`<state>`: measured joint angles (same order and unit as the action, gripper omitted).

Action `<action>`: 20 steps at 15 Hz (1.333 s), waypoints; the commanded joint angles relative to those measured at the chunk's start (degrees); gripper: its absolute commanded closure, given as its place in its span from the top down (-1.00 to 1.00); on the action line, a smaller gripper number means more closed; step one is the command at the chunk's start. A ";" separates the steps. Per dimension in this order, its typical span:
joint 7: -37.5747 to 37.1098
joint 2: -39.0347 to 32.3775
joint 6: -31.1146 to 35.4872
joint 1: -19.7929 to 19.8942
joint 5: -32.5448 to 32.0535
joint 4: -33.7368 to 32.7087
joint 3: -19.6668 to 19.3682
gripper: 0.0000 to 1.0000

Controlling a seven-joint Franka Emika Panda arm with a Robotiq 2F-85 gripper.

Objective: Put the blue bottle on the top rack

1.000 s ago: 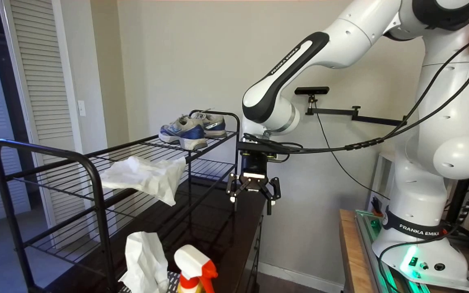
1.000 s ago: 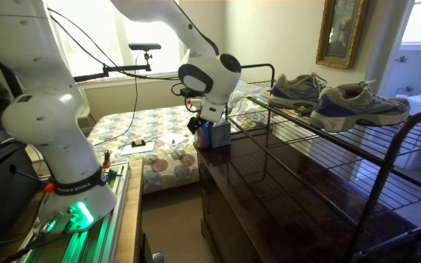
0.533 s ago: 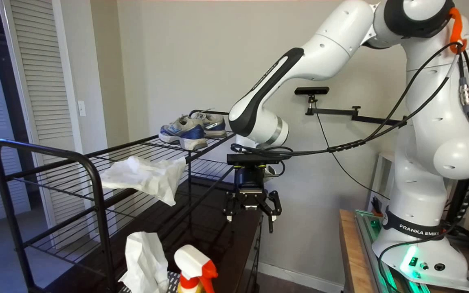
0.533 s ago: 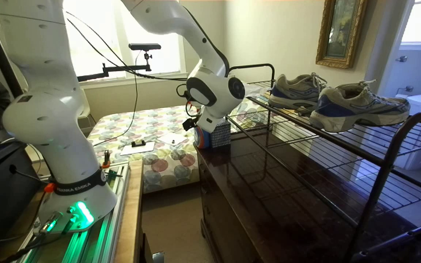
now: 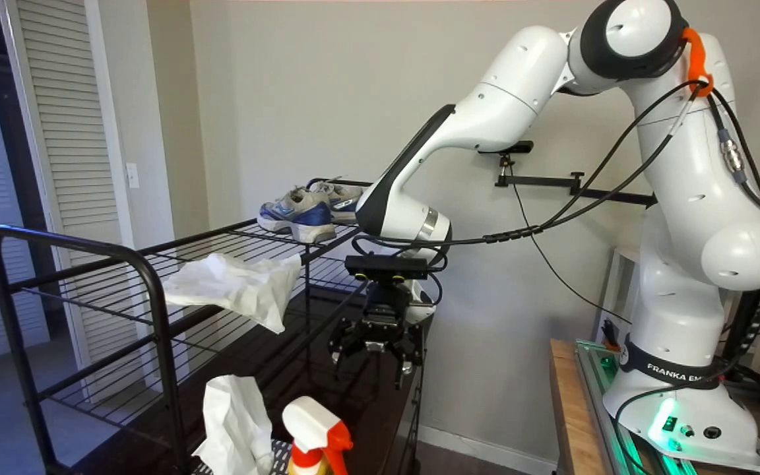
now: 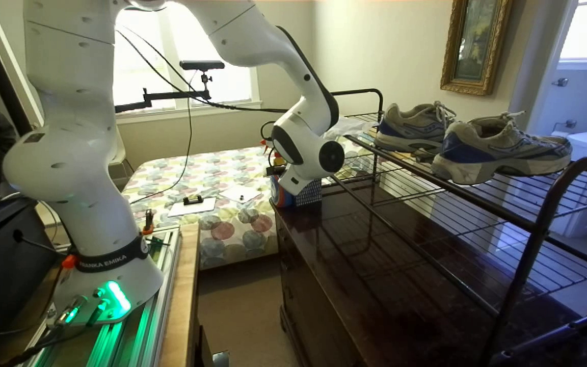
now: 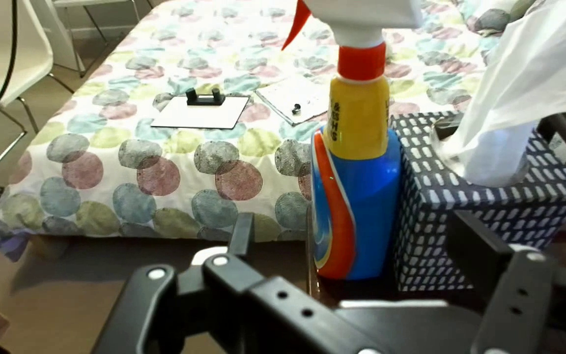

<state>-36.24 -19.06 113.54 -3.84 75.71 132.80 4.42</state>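
Black two-fingered gripper (image 7: 354, 232), spread wide.
Our wrist view cuts off the top of the blue plastic spray bottle (image 7: 367, 191).

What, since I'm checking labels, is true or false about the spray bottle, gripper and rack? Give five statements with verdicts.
1. The spray bottle stands beside the tissue box. True.
2. The spray bottle lies on its side. False: it stands upright.
3. Two running shoes sit on the top rack. True.
4. The spray bottle is on the top rack. False: it stands on the dresser.
5. The gripper is open. True.
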 commanded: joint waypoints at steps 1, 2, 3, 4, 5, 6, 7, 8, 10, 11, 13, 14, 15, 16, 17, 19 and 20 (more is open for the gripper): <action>0.02 -0.30 -0.45 -0.97 0.36 -0.30 -1.08 1.00; 0.03 -0.39 -0.49 -0.97 0.44 -0.41 -1.08 1.00; -0.05 -0.94 -0.50 -1.07 0.72 -0.75 -1.06 1.00; 0.23 -1.80 -2.22 -0.85 1.01 -1.09 -0.85 1.00; 0.49 -2.74 -3.44 -0.80 1.35 -1.30 -0.59 1.00; 0.88 -3.70 -5.52 -0.59 1.63 -1.45 -0.41 1.00; 1.33 -4.52 -7.69 -0.43 2.15 -1.51 -0.24 1.00; 1.47 -5.19 -9.21 -0.51 2.33 -1.55 -0.19 1.00; 2.16 -6.18 -11.40 -0.81 3.20 -1.28 -0.06 1.00; 2.76 -6.53 -11.49 -1.16 3.92 -1.10 -0.02 1.00; 4.22 -7.07 -10.93 -1.94 6.27 -0.96 0.25 1.00; 5.12 -7.30 -10.38 -2.45 7.23 -1.02 0.36 1.00; 5.73 -7.60 -10.19 -3.00 8.10 -1.10 0.59 1.00; 5.75 -7.87 -10.30 -3.55 8.37 -1.14 0.74 1.00; 5.49 -8.07 -11.00 -3.94 7.86 -1.18 0.85 1.00; 4.28 -6.90 -10.67 -4.05 6.44 -0.38 -0.04 1.00; 4.28 -7.01 -10.65 -4.34 6.45 -0.38 0.08 1.00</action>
<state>-31.95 -26.06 103.25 -7.42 82.05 132.50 5.34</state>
